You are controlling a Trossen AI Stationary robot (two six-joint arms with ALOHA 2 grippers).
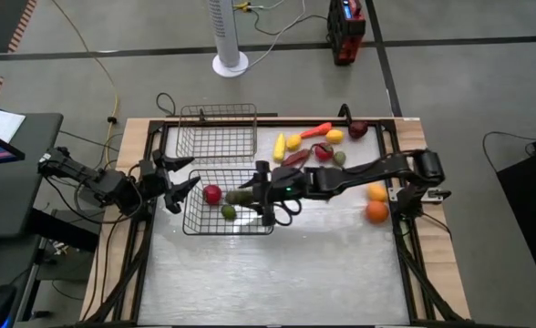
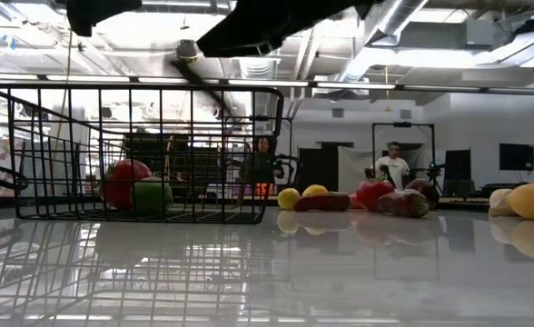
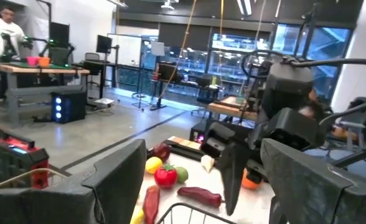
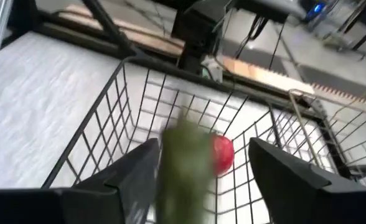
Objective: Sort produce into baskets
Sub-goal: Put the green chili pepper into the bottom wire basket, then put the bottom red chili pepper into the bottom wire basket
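Fingers of the right gripper (image 4: 201,165) are spread wide over the dark basket (image 1: 195,223), the green piece (image 4: 184,171) blurred between them, apparently dropping beside the red fruit (image 4: 221,154), so we'd stay wide, then lift clear of the rim; left gripper (image 1: 179,178) waits open at the basket's left edge.

Both arms are built from dark, near-black jointed segments, with black cables looped at the bases. The left gripper (image 1: 181,179) and right gripper (image 1: 266,193) are fitted with flat, wedge-shaped black fingers (image 4: 281,169). Small green lights are seen on the right arm's wrist.
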